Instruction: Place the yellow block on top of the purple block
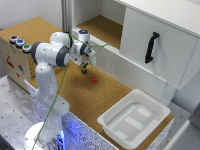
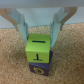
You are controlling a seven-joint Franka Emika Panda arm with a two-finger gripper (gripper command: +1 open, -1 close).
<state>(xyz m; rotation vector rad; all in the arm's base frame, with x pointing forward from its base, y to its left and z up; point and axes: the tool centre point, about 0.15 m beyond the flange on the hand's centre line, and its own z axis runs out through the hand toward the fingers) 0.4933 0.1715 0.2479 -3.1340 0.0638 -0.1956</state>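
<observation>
Fingers (image 2: 22,27) of mine stand closed on either side of the yellow block (image 2: 40,49), and in the wrist view I see the pads against the block's sides, so my gripper (image 2: 39,31) looks clamped rather than let go. That yellow block sits on the purple block (image 2: 39,68), its underside flat on the purple top, and the pair stands as a two-high stack on the cork table (image 2: 10,65). I judge the placing itself as done: what is left, as I read it, is only to let go and lift clear without brushing the stack. In the exterior view my gripper (image 1: 84,66) hangs low over the cork near the middle of the board, and the stack under it is small but I can make it out there; the red cube (image 1: 94,79) lies apart from it, toward the exterior view's right. As for heading, the yellow block is a cube, so it has no long axis to speak of; it stands upright and square, not tilted, its edges roughly in line with those of the purple one, with a dark T-like mark on the face turned to my wrist camera. The white bin (image 1: 134,118) lies well apart.
</observation>
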